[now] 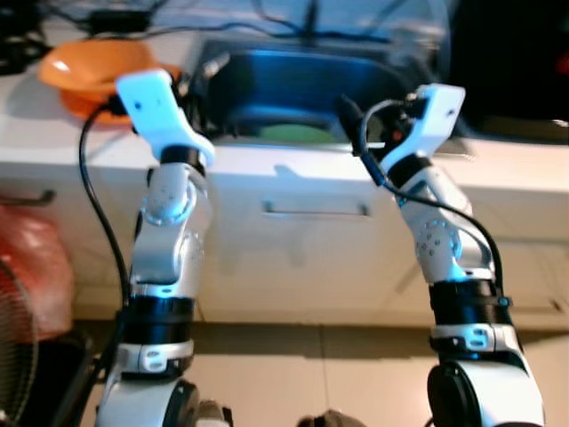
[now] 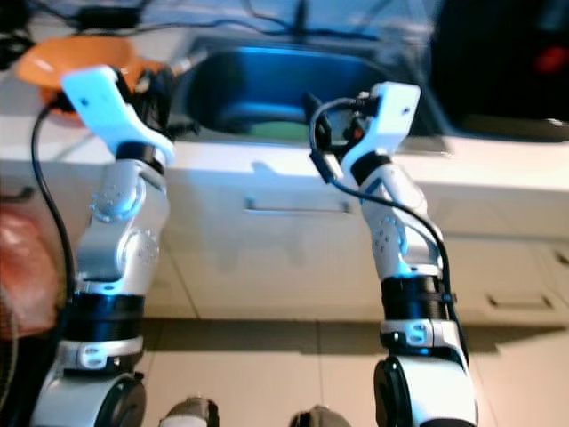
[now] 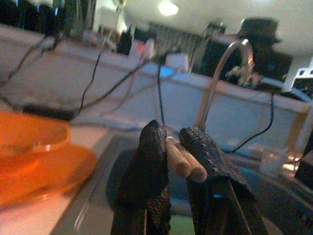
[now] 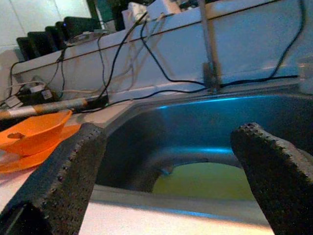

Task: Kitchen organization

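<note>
Left gripper [image 3: 178, 164] clamped on pair of wooden sticks, probably chopsticks [image 3: 185, 160], held above near-left rim of sink [image 1: 293, 84]. Right gripper [image 4: 171, 161] spread wide, empty, raised at sink's near-right rim. Orange bowl [image 1: 89, 67] left of sink. Green dish [image 4: 215, 181] in basin. Step judged: chopsticks being carried. Next needed: placing spot chosen, grip released there.

A: Room layout?
B: White counter [image 1: 498, 178] with a steel sink basin [image 1: 293, 89] set in. 1 drawer front with a bar handle [image 1: 316, 210] below it. Beige tile floor [image 1: 311, 374].
A: Behind the sink?
B: Curved faucet [image 3: 222, 73], black cables [image 4: 161, 68] draped along a pale back ledge. 1 ceiling light [image 3: 168, 7] on.
</note>
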Available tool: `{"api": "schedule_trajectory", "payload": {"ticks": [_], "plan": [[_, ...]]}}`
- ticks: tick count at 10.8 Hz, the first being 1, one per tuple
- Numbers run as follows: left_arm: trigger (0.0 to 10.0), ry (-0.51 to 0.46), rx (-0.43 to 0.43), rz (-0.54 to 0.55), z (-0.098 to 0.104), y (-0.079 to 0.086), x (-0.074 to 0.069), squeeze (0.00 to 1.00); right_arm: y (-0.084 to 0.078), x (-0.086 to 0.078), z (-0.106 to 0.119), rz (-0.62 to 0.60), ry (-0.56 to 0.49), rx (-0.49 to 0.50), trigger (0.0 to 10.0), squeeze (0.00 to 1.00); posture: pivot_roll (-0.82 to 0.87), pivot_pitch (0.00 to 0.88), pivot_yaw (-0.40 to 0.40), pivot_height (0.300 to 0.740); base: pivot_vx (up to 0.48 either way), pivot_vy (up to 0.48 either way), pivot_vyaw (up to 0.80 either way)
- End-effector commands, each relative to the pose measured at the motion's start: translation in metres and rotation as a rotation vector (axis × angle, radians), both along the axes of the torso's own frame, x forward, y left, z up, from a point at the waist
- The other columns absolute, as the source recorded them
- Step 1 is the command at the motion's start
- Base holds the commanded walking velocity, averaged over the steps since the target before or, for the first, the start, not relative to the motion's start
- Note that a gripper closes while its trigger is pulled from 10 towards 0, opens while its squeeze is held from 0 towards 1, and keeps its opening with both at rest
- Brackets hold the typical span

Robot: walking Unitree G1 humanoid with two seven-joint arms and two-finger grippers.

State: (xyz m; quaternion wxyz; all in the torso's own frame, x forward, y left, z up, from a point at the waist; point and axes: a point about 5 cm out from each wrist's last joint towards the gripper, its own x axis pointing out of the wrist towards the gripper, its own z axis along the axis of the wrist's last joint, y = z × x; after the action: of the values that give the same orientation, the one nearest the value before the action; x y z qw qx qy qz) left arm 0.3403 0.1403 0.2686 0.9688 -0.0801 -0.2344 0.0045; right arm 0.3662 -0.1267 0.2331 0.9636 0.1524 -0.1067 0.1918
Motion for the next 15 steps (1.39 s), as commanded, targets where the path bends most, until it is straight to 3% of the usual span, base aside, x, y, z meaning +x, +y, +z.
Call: {"api": "schedule_trajectory", "payload": {"ticks": [1, 4, 8, 10, 12, 15], "plan": [[0.0, -0.044, 0.018, 0.021, 0.009, 0.002, -0.003, 0.0, 0.004, -0.001, 0.006, 0.013, -0.024, -0.007, 10.0, 0.0, 0.02, 0.1, -0.064, 0.74, 0.0, 0.0, 0.0], [0.0, -0.055, 0.003, 0.041, 0.017, 0.005, -0.005, 0.0, 0.007, -0.004, 0.013, 0.032, -0.06, -0.03, 10.0, 0.0, 0.02, 0.1, -0.066, 0.74, 0.0, 0.0, 0.0], [0.0, -0.12, -0.016, 0.038, 0.044, 0.005, -0.009, 0.0, 0.011, -0.008, 0.028, 0.053, -0.127, -0.06, 10.0, 0.0, 0.02, 0.099, -0.066, 0.74, 0.373, 0.0, 0.0], [0.0, -0.183, -0.006, 0.038, 0.067, 0.007, -0.013, 0.0, 0.017, -0.015, 0.055, 0.07, -0.228, -0.073, 10.0, 0.0, 0.02, 0.1, -0.065, 0.74, 0.48, 0.0, 0.0], [0.0, -0.19, -0.004, 0.042, 0.069, 0.006, -0.014, 0.0, 0.02, -0.018, 0.064, 0.089, -0.257, -0.071, 10.0, 0.0, 0.02, 0.099, -0.066, 0.74, 0.48, 0.0, 0.0], [0.0, -0.176, -0.008, 0.046, 0.066, 0.007, -0.014, 0.0, 0.02, -0.019, 0.06, 0.098, -0.242, -0.084, 10.0, 0.0, 0.02, 0.098, -0.066, 0.74, 0.426, 0.0, 0.0]]}}
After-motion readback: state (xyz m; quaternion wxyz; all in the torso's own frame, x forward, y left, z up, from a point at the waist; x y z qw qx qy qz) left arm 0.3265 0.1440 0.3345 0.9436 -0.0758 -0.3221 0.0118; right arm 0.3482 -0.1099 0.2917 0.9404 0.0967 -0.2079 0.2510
